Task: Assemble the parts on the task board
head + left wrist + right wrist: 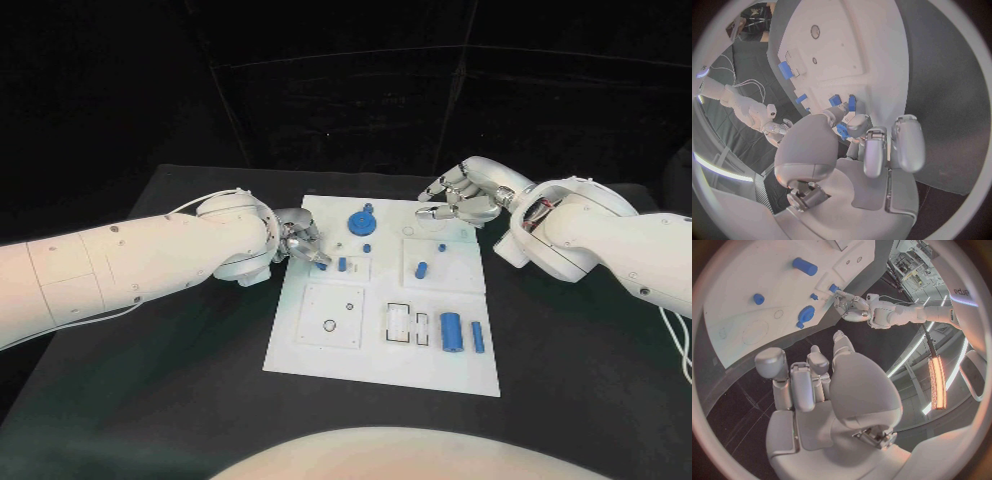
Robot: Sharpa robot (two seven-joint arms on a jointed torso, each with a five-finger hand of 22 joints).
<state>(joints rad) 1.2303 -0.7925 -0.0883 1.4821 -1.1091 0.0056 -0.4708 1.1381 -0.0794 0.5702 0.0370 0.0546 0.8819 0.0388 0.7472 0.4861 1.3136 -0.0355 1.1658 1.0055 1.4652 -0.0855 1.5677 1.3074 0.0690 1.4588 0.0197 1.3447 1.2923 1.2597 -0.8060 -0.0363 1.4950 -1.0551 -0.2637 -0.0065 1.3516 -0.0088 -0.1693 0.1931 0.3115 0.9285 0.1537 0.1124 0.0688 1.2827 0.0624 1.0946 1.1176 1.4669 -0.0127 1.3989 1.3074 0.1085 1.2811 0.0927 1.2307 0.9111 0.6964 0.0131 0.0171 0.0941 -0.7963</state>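
The white task board [378, 350] lies mid-table. At its far-left part my left hand [303, 240] pinches a small blue part [842, 131] between thumb and a finger, just above the board, next to two short blue pegs [342, 265]. A round blue knob [361, 220] sits at the far edge, a blue peg [421, 268] in the right middle, and a blue cylinder [451, 332] with a thin blue bar [477, 337] near the front right. My right hand [462, 198] hovers over the board's far right corner, fingers loosely bent and apart, holding nothing.
The black table [173, 390] runs wide on both sides of the board. Bare square plates with small holes [332, 315] and outlined slots [407, 325] fill the board's front half. A white cable [202, 200] loops by my left wrist.
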